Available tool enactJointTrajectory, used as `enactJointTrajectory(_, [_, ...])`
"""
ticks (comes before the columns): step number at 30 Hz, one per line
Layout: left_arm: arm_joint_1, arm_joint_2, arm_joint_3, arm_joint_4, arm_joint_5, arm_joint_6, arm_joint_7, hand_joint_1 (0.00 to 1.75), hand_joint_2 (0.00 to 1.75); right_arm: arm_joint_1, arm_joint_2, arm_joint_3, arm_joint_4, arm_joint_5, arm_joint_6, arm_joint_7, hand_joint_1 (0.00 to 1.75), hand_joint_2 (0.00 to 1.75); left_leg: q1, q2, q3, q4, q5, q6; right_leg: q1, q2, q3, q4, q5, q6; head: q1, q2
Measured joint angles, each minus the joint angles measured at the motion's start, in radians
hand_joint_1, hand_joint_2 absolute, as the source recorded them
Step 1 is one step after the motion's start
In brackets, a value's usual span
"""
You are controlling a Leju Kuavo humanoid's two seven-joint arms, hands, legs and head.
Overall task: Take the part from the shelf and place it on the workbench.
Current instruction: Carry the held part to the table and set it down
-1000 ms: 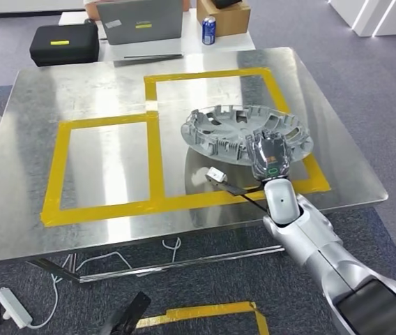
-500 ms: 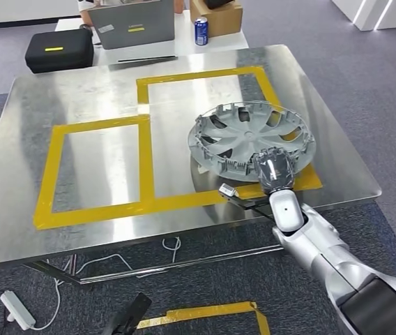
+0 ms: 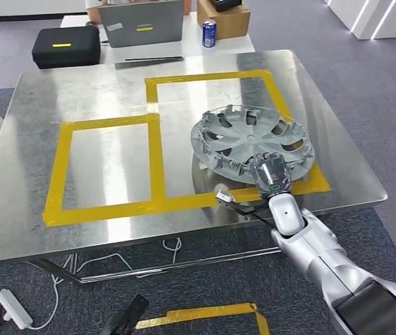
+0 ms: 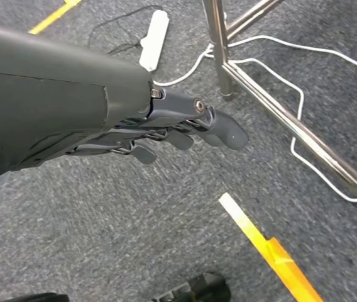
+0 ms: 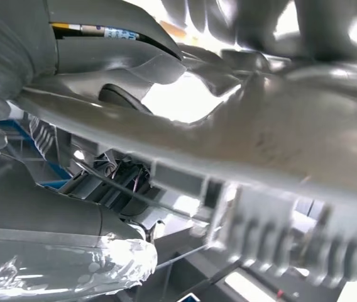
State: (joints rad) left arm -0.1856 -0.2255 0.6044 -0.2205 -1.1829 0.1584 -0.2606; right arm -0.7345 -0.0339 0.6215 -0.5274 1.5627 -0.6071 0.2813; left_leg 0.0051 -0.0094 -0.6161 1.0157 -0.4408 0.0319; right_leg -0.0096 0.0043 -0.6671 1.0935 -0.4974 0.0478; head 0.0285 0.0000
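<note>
- A steel worktop (image 3: 107,202) marked with yellow tape rectangles (image 3: 153,150) stands on grey carpet.
- The grey wheel cover (image 3: 243,139) sits tilted over the right-hand rectangle.
- The right hand (image 3: 270,172) grips its near rim.
- The left hand (image 4: 176,129) hangs over the floor, fingers (image 4: 224,129) loosely extended, holding nothing.

The wheel cover (image 3: 252,143) is found on the right part of the workbench (image 3: 107,209), tipped up over the near right corner of the far tape square (image 3: 212,77). Its near edge is held by the right hand (image 3: 270,172). A second tape square (image 3: 104,164) is laid to the left. Behind the workbench, a case (image 3: 65,47), a laptop (image 3: 141,22), a can (image 3: 209,32) and a box (image 3: 223,17) are set from left to right. The left hand (image 4: 176,129) is hung low over the floor, near a power strip (image 4: 154,40) and a table leg (image 4: 217,44).
</note>
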Motion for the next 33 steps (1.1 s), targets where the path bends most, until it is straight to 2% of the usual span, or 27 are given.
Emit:
enactJointTrajectory(2, [0.000,0.000,0.000,0.000,0.002,-0.002,-0.005,0.00,1.75,0.008,0.005,-0.022,-0.007,0.001,-0.013,-0.016,1.75,1.75,-0.002,0.000,0.000,0.000,0.000,0.005,-0.001,-0.001,-0.061,0.135,-0.059,0.005,0.003,0.000])
enactJointTrajectory(3, [0.001,0.000,0.000,0.000,0.003,-0.003,-0.007,0.00,1.75,0.013,0.008,-0.030,-0.011,0.002,-0.018,-0.023,1.75,1.75,-0.002,0.000,0.000,0.000,-0.001,0.006,-0.001,-0.001,-0.085,0.185,-0.074,0.006,0.003,0.000])
enactJointTrajectory(4, [0.002,0.000,0.000,0.000,0.004,-0.004,-0.008,0.00,1.75,0.019,0.010,-0.038,-0.015,0.002,-0.022,-0.029,1.75,1.75,-0.003,-0.001,0.000,0.001,-0.001,0.006,-0.001,-0.001,-0.093,0.201,-0.071,0.006,0.003,0.000])
enactJointTrajectory(5, [0.002,0.000,0.000,0.000,0.006,-0.005,-0.009,0.00,1.75,0.022,0.011,-0.044,-0.020,0.003,-0.024,-0.033,1.75,1.75,-0.003,-0.002,0.000,0.001,-0.001,0.006,-0.001,-0.001,-0.081,0.177,-0.051,0.005,0.003,0.000])
enactJointTrajectory(7, [0.001,-0.001,0.000,0.000,0.009,-0.006,-0.009,0.00,1.75,0.023,0.016,-0.056,-0.031,0.003,-0.027,-0.042,1.75,1.75,-0.004,-0.003,0.000,0.002,-0.002,0.004,0.000,-0.001,-0.014,0.045,0.009,-0.001,0.003,0.000])
enactJointTrajectory(9, [0.000,-0.002,0.000,0.000,0.012,-0.011,-0.012,0.00,1.75,0.021,0.024,-0.066,-0.045,0.003,-0.036,-0.054,1.75,1.75,-0.009,-0.003,-0.003,0.004,-0.002,-0.004,0.002,-0.001,0.044,-0.061,0.038,-0.008,0.003,0.000])
enactJointTrajectory(10, [0.000,-0.003,0.000,0.000,0.012,-0.014,-0.014,0.00,1.75,0.021,0.028,-0.070,-0.050,0.003,-0.042,-0.062,1.75,1.75,-0.010,-0.002,-0.004,0.004,0.000,-0.009,0.004,0.000,0.055,-0.080,0.038,-0.012,0.003,0.000])
enactJointTrajectory(12, [0.001,-0.003,0.000,0.000,0.013,-0.018,-0.019,0.00,1.75,0.025,0.036,-0.075,-0.063,0.003,-0.048,-0.073,1.75,1.75,-0.010,-0.002,-0.006,0.004,0.001,-0.019,0.004,0.000,0.058,-0.084,0.041,-0.021,0.002,0.000])
enactJointTrajectory(14, [0.001,-0.003,0.000,0.000,0.013,-0.019,-0.024,0.00,1.75,0.026,0.045,-0.080,-0.079,0.003,-0.050,-0.084,1.75,1.75,-0.008,-0.002,-0.017,0.030,-0.023,-0.029,0.001,0.000,0.061,-0.089,0.045,-0.033,0.001,0.000])
enactJointTrajectory(15, [0.000,-0.003,0.000,0.000,0.013,-0.019,-0.025,0.00,1.75,0.026,0.052,-0.083,-0.089,0.004,-0.051,-0.090,1.75,1.75,-0.007,-0.001,-0.035,0.069,-0.048,-0.033,-0.001,0.000,0.062,-0.092,0.046,-0.038,0.000,0.000])
enactJointTrajectory(17, [0.001,-0.003,0.000,0.000,0.014,-0.021,-0.027,0.00,1.75,0.028,0.062,-0.086,-0.105,0.004,-0.052,-0.100,1.75,1.75,-0.005,0.000,-0.092,0.195,-0.108,-0.040,0.000,-0.001,0.062,-0.091,0.046,-0.043,-0.002,0.000])
enactJointTrajectory(18, [0.002,-0.002,0.000,0.000,0.014,-0.022,-0.027,0.00,1.75,0.031,0.066,-0.087,-0.110,0.004,-0.052,-0.102,1.75,1.75,-0.004,0.000,-0.119,0.249,-0.124,-0.042,0.000,-0.001,0.062,-0.091,0.045,-0.043,-0.001,0.000])
enactJointTrajectory(19, [0.003,-0.002,0.000,0.000,0.015,-0.023,-0.027,0.00,1.75,0.034,0.069,-0.088,-0.114,0.004,-0.052,-0.104,1.75,1.75,-0.004,0.000,-0.133,0.276,-0.124,-0.043,0.001,-0.001,0.062,-0.090,0.045,-0.043,-0.002,0.000])
enactJointTrajectory(20, [0.004,-0.002,0.000,0.000,0.015,-0.023,-0.027,0.00,1.75,0.037,0.071,-0.088,-0.118,0.004,-0.052,-0.104,1.75,1.75,-0.004,0.000,-0.129,0.266,-0.105,-0.043,0.001,0.000,0.063,-0.089,0.044,-0.043,-0.002,0.000])
enactJointTrajectory(21, [0.004,-0.001,0.000,0.000,0.015,-0.023,-0.027,0.00,1.75,0.038,0.073,-0.089,-0.123,0.004,-0.052,-0.105,1.75,1.75,-0.004,0.000,-0.108,0.219,-0.071,-0.042,0.001,0.000,0.063,-0.088,0.044,-0.043,-0.002,0.000])
enactJointTrajectory(23, [0.003,0.000,0.000,0.000,0.015,-0.023,-0.027,0.00,1.75,0.038,0.077,-0.092,-0.131,0.004,-0.052,-0.105,1.75,1.75,-0.004,0.001,-0.045,0.090,-0.010,-0.036,0.003,0.002,0.063,-0.086,0.041,-0.039,-0.002,0.000])
enactJointTrajectory(25, [0.001,0.000,0.000,0.000,0.015,-0.023,-0.028,0.00,1.75,0.038,0.079,-0.096,-0.137,0.004,-0.052,-0.105,1.75,1.75,-0.006,0.001,-0.010,0.017,0.004,-0.029,0.006,0.004,0.060,-0.084,0.041,-0.032,-0.001,0.000])
enactJointTrajectory(27, [0.001,0.000,0.000,0.000,0.015,-0.024,-0.028,0.00,1.75,0.038,0.079,-0.097,-0.138,0.004,-0.052,-0.105,1.75,1.75,-0.007,0.001,-0.008,0.005,0.001,-0.020,0.006,0.004,0.058,-0.086,0.042,-0.022,0.000,0.000])
enactJointTrajectory(29, [0.001,0.000,0.000,0.000,0.016,-0.024,-0.029,0.00,1.75,0.038,0.079,-0.098,-0.142,0.004,-0.053,-0.107,0.87,0.87,-0.004,0.001,-0.005,0.000,0.005,-0.009,0.005,0.003,0.046,-0.067,0.026,-0.012,0.002,0.000])
enactJointTrajectory(31, [0.000,0.000,0.000,0.000,0.019,-0.027,-0.032,0.00,1.75,0.038,0.079,-0.099,-0.149,0.004,-0.055,-0.114,0.00,0.00,-0.001,0.002,-0.003,-0.003,0.007,-0.002,0.003,0.002,-0.001,0.028,-0.026,-0.005,0.006,0.000])
enactJointTrajectory(33, [0.000,0.000,0.000,0.000,0.024,-0.029,-0.035,0.00,1.75,0.042,0.080,-0.099,-0.159,0.005,-0.054,-0.126,0.00,0.87,-0.002,0.003,-0.004,-0.003,0.006,0.000,0.002,0.002,-0.067,0.164,-0.079,-0.001,0.009,0.000])
